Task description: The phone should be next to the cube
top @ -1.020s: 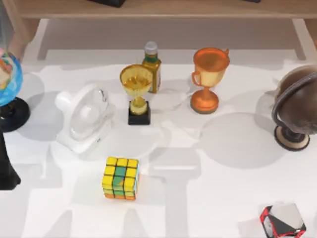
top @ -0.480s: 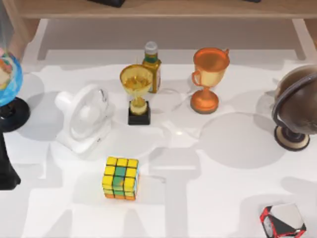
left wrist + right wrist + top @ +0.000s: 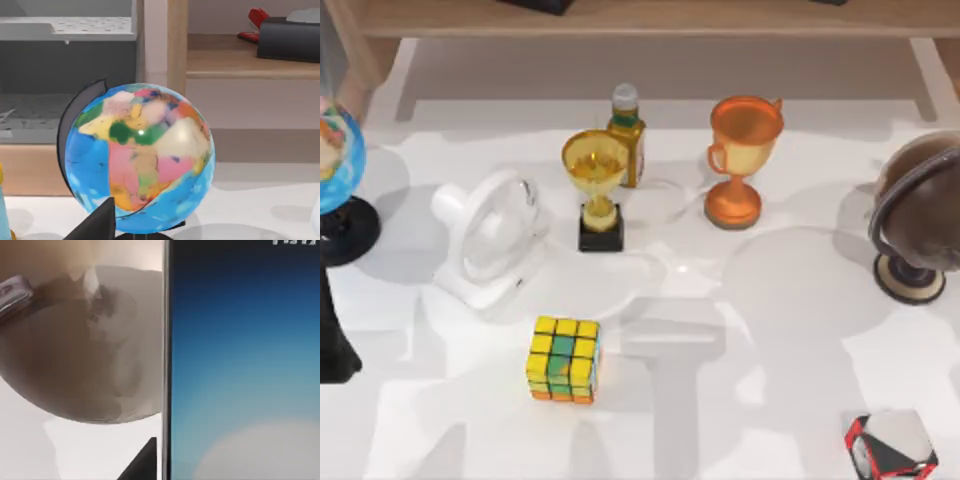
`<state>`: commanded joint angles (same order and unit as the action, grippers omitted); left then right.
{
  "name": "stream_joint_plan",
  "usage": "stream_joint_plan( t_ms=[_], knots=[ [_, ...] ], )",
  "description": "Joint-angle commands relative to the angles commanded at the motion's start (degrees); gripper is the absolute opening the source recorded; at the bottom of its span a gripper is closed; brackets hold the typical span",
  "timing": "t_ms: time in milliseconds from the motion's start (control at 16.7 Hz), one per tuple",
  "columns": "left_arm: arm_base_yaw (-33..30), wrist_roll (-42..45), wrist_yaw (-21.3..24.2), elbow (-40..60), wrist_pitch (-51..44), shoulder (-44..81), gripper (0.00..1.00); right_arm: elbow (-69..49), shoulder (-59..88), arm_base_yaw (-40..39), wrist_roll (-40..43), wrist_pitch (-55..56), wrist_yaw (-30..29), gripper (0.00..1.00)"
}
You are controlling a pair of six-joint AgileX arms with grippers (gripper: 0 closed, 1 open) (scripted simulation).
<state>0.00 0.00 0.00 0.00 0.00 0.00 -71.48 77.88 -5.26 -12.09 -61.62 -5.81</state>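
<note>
white desk (image 3: 790, 330) carries everything. at its near edge, on the right, lies a grey faceted object (image 3: 892, 446); left of centre sits the cube (image 3: 563, 359). farther back come a white fan (image 3: 490, 238), a yellow trophy (image 3: 596, 188), a bottle (image 3: 626, 130) and an orange trophy (image 3: 742, 155). very close before the right wrist camera is the phone (image 3: 240, 365), with a brown globe (image 3: 75, 340) behind it. whether either gripper is spread or pinching, i cannot tell.
</note>
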Motion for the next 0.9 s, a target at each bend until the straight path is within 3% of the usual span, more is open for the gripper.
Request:
stream_joint_plan(
  t_ms=[480,900],
  knots=[
    [0.00,0.00,0.00,0.00,0.00,0.00,1.00,-12.30,13.05,-22.94,-17.87,-4.21,0.90,0.00],
    [0.00,0.00,0.00,0.00,0.00,0.00,1.00,-15.63,27.42,-34.21,-28.12,-3.39,3.33,0.00]
  ],
)
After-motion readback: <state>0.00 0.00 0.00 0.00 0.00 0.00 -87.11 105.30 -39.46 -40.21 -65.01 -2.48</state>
